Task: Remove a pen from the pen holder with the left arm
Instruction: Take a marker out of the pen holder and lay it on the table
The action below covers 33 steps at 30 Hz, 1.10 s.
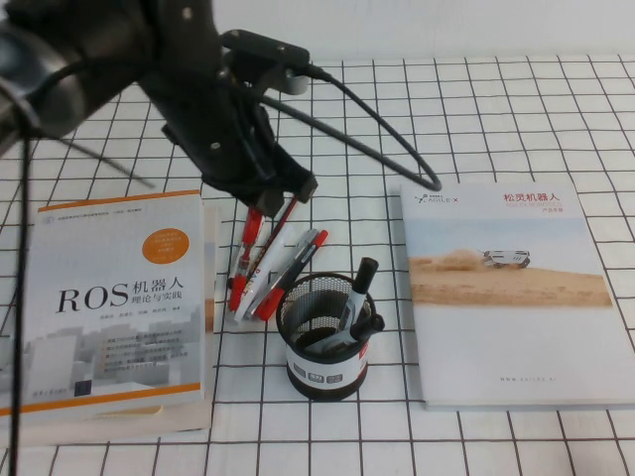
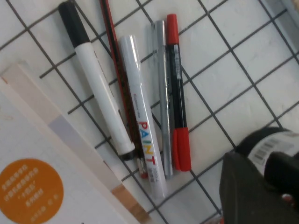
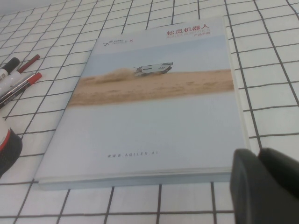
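Note:
A black mesh pen holder (image 1: 322,375) stands at the table's front middle with two black markers (image 1: 355,302) in it. My left gripper (image 1: 275,198) hangs behind and left of it, over a row of pens (image 1: 268,273) lying on the checked cloth. Seen from the left wrist, that row holds a white marker (image 2: 100,100), a PAINT marker (image 2: 142,126), a silver pen (image 2: 163,102) and a red pen (image 2: 176,98). My left wrist view also shows the pen holder with a barcode label (image 2: 273,142). My right gripper (image 3: 258,156) is shut and empty by the booklet's near edge.
A ROS textbook (image 1: 109,297) lies left of the pens. An AgileX booklet (image 1: 506,293) lies right of the holder. A black cable (image 1: 387,134) loops over the cloth behind them. The holder's edge (image 3: 7,147) shows in the right wrist view.

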Each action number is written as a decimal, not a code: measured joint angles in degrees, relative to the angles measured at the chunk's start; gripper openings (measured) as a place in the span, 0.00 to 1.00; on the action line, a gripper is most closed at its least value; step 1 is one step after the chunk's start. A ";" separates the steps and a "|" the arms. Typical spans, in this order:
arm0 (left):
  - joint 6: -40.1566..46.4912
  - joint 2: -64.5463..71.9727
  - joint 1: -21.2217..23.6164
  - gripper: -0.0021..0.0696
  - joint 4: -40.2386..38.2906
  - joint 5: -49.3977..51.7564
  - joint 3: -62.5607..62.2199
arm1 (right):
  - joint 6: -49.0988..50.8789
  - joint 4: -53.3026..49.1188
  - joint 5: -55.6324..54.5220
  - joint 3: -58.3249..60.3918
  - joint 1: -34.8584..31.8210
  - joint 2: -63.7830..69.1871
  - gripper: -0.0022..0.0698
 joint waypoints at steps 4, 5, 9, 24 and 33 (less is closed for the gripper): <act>-0.08 6.69 0.00 0.12 0.08 1.14 -7.26 | 0.00 0.00 0.00 0.00 0.00 0.00 0.01; -0.08 8.20 0.00 0.12 0.08 1.14 -8.67 | 0.00 0.00 0.00 0.00 0.00 0.00 0.01; -0.08 13.11 0.00 0.12 0.22 1.14 -12.17 | 0.00 0.00 0.00 0.00 0.00 0.00 0.01; 1.23 25.84 0.00 0.12 0.22 0.95 -22.33 | 0.00 0.00 0.00 0.00 0.00 0.00 0.01; 2.28 28.81 0.00 0.11 0.22 0.33 -22.42 | 0.00 0.00 0.00 0.00 0.00 0.00 0.01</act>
